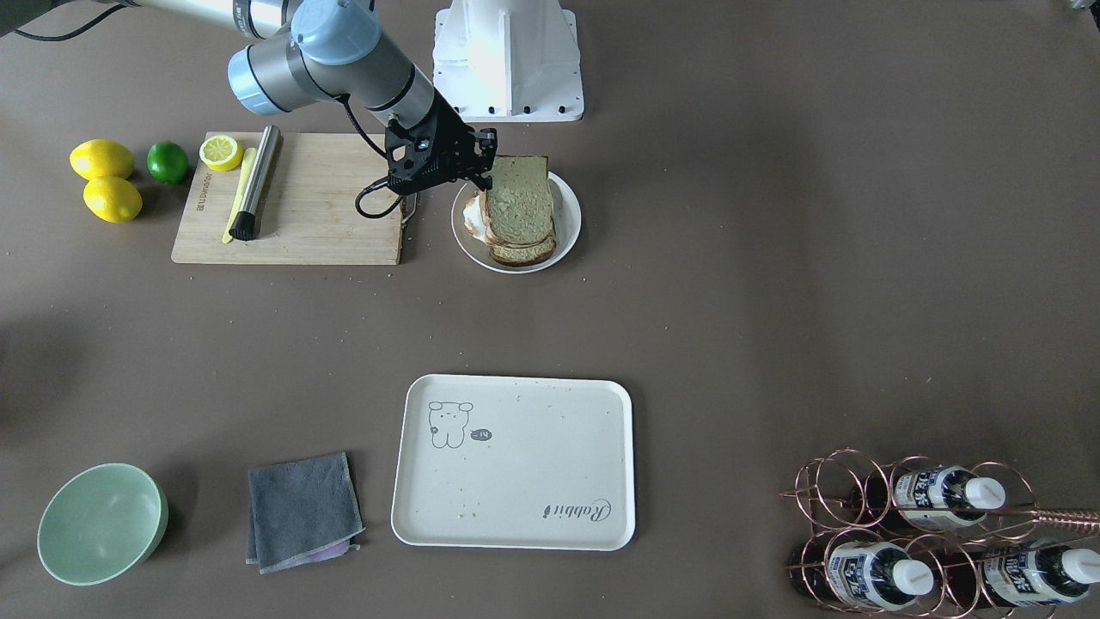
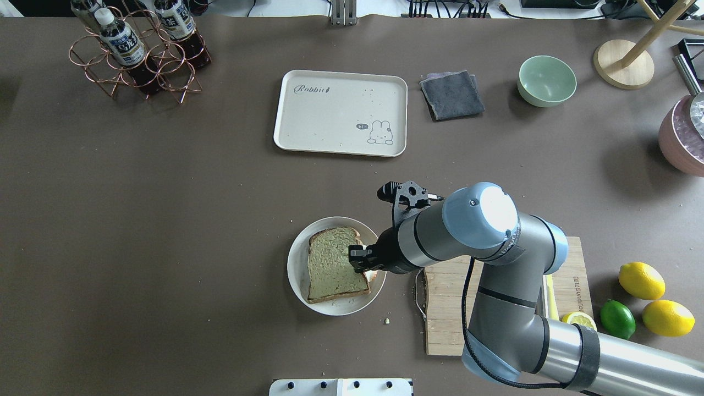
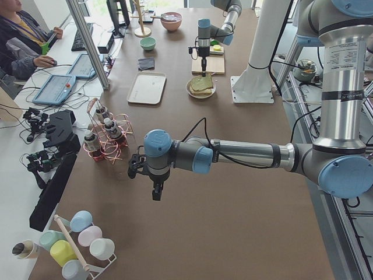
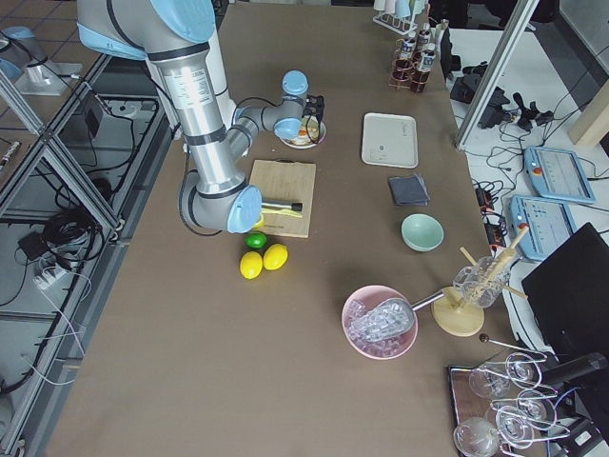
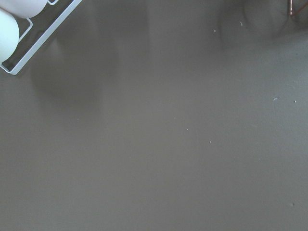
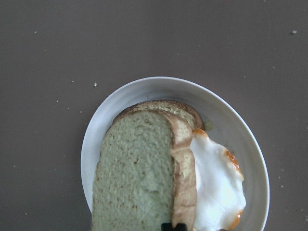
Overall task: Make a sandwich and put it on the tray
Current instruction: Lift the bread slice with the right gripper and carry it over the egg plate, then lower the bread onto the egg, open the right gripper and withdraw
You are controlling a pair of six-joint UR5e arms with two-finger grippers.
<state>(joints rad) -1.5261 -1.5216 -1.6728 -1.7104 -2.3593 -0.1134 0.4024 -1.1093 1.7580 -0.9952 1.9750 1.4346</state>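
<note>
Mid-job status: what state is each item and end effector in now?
Top greenish-tan bread slice: gripped at its edge, over the egg.
Right end effector: shut on that slice.
White fried egg: on round white plate, partly uncovered.
Cream-white tray: no sandwich yet.
Left end effector: empty; cannot tell if open or shut.

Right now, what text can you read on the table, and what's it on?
"Rabbit": script on the tray.
"hi": speech bubble beside the tray's drawing; tiny, only just legible.
Board: a mark printed along one edge, too small to read.
Bottles: label print too blurred to read.
</note>
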